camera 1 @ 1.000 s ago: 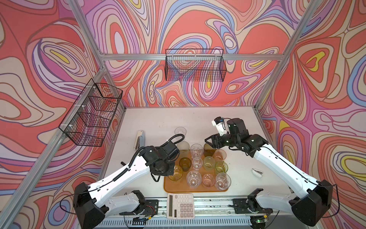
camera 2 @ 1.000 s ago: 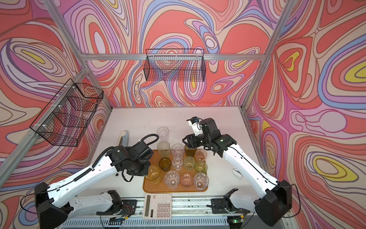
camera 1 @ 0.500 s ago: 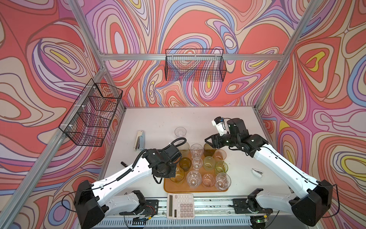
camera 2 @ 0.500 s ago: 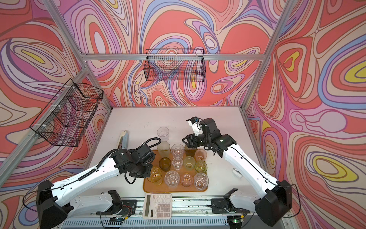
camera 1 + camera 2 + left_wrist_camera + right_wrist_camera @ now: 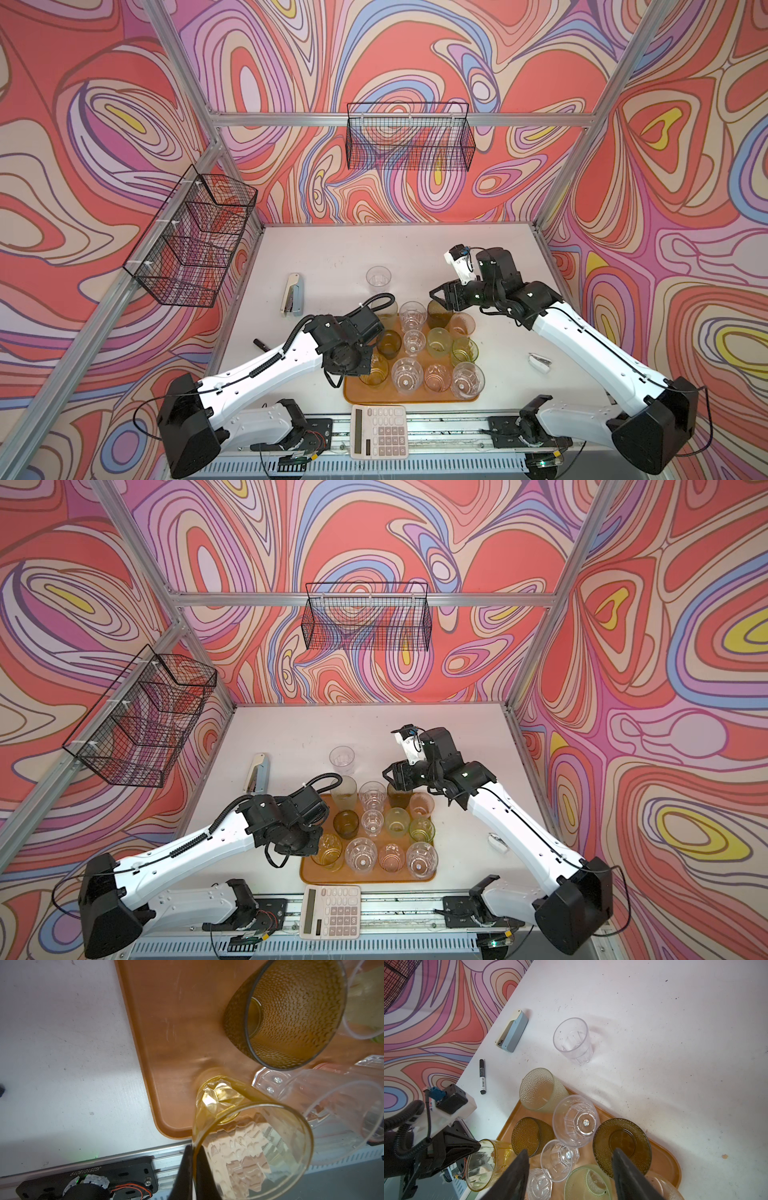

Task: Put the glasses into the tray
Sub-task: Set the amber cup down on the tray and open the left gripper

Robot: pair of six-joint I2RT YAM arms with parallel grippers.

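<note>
As left gripper point(image 5: 194, 1165), pinching rim of amber faceted tumbler point(image 5: 249, 1136), has shifted it toward front-left corner of orange-brown rectangular tray point(image 5: 176, 1022), right gripper point(image 5: 570, 1151) waits spread above tray; clear ribbed tumbler point(image 5: 572, 1041) beyond tray remains.

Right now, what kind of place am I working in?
Probably a lab robot test cell: an aluminium frame holding swirl-printed walls, wire baskets hung up, and a white table.

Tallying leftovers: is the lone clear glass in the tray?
Out. The clear glass stands upright on the table, apart from the tray.
</note>
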